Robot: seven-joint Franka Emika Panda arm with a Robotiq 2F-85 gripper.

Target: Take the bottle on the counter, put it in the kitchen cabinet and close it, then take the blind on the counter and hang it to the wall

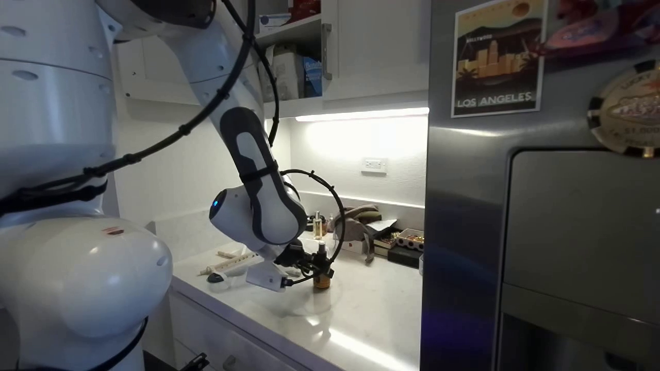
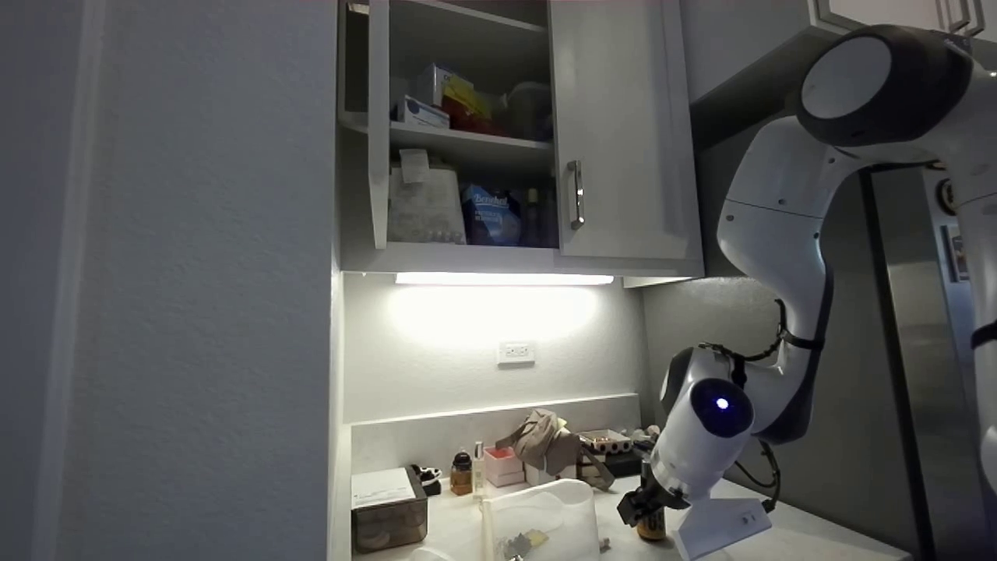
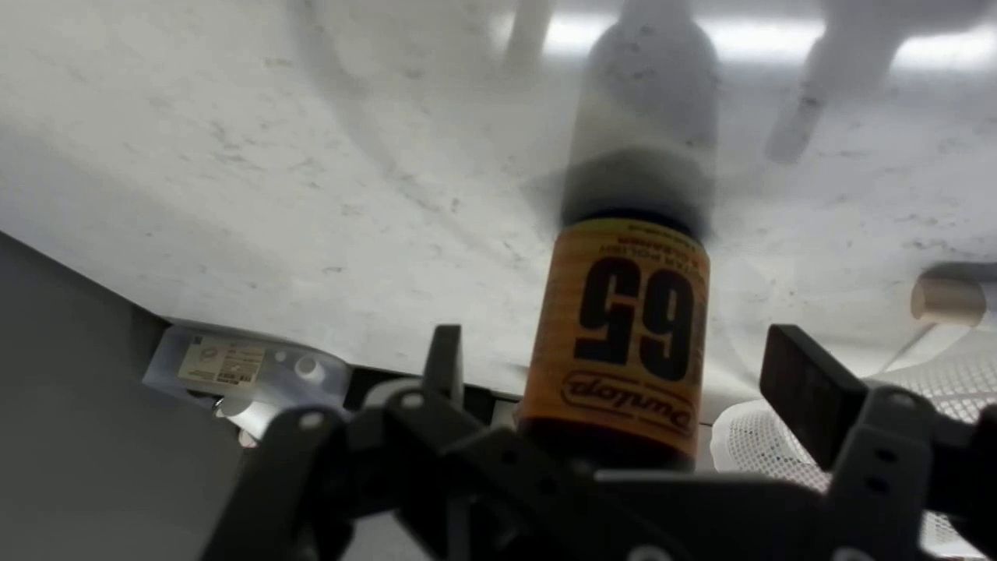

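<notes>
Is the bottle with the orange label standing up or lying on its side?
Standing up: in an exterior view, the bottle has its base on the counter and its top pointing up.

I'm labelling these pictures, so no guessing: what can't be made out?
Wrist view: top of the cylindrical orange-labelled amber bottle, hidden by the black two-fingered pincer.
In both exterior views: top of the white wall cabinet, cut off by the upper edge.
Wrist view: print on the cream rectangular sticker, too small.
</notes>
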